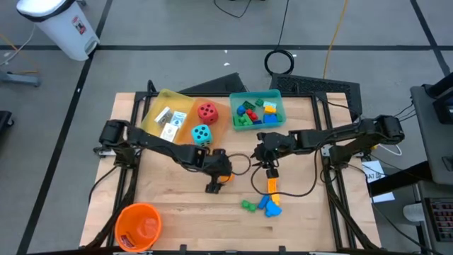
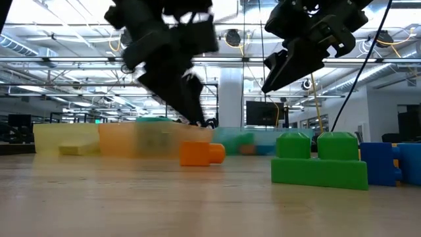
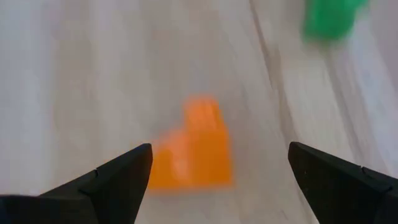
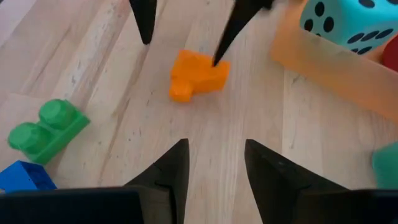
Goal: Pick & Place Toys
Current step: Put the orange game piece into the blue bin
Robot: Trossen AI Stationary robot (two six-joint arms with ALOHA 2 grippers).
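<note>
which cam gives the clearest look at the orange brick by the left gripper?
Right wrist view: the orange brick lies sharp and whole between the left gripper fingers. Left wrist shows it blurred, low view side-on, high view mostly hidden.

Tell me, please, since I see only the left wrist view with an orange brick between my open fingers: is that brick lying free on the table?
Observer: Yes. The low view shows the orange brick lying on the table, with the left hand just above it.
Operator: Is the other arm close?
Observer: The right hand hovers nearby, facing the brick and holding nothing.
Operator: Where is the nearest tray?
Observer: The orange tray, holding the cyan die, sits just beyond the brick.
</note>
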